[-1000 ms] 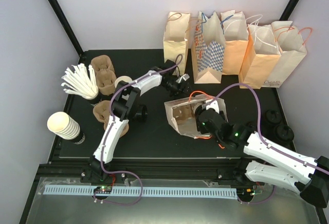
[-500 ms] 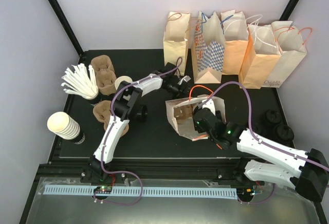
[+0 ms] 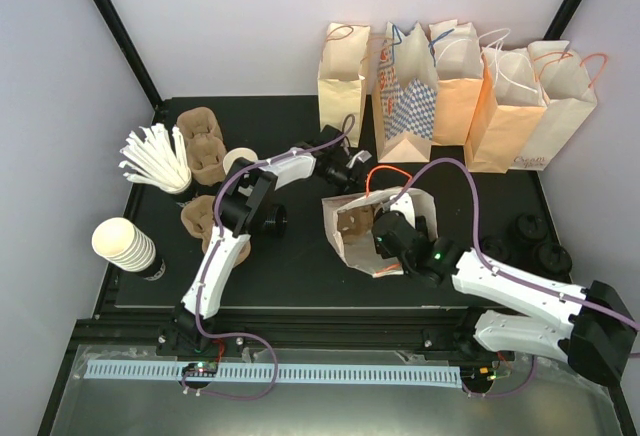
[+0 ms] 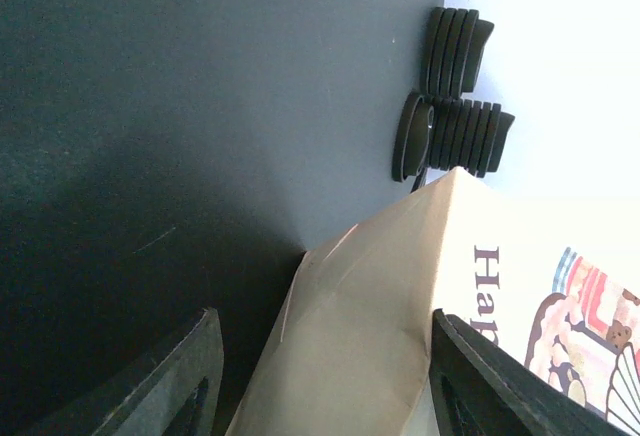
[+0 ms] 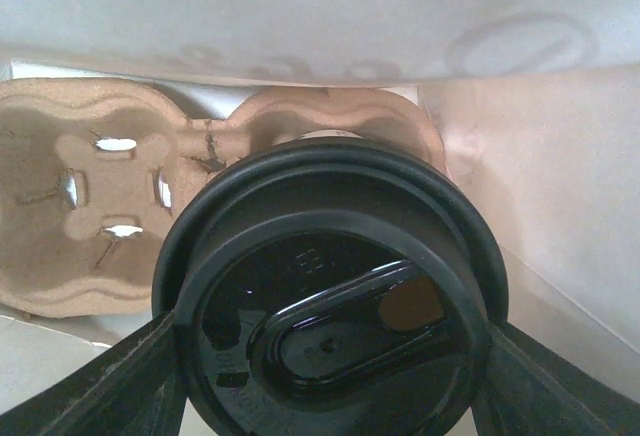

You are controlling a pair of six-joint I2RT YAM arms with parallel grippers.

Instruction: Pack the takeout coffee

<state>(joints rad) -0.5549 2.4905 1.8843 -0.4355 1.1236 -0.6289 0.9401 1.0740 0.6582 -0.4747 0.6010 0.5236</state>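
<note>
Gripping the coffee (image 5: 330,306) from the lid end, your right gripper (image 5: 330,381) has a finger clamped on each side of the cup. The black lid faces the wrist camera, so the base leads the way in. You're inside the bag (image 3: 345,241), which stands tilted on the table (image 4: 150,106), and that's why the cup travels in at a slant, not straight down from above. Right behind the lid sits the carrier (image 5: 90,216), already in the bag. The cup lines up with its right-hand well, and the left well shows empty. Whether the base is seated yet, I can't tell, because the lid hides it. Low at the far edge of the bag's base, your left gripper (image 4: 320,376) has its jaws apart with the paper between them, one finger against it and the other off. My read is that it's there to steady the bag while you push. Beyond it, spare lids (image 4: 455,96) stand stacked at the table's edge.
</note>
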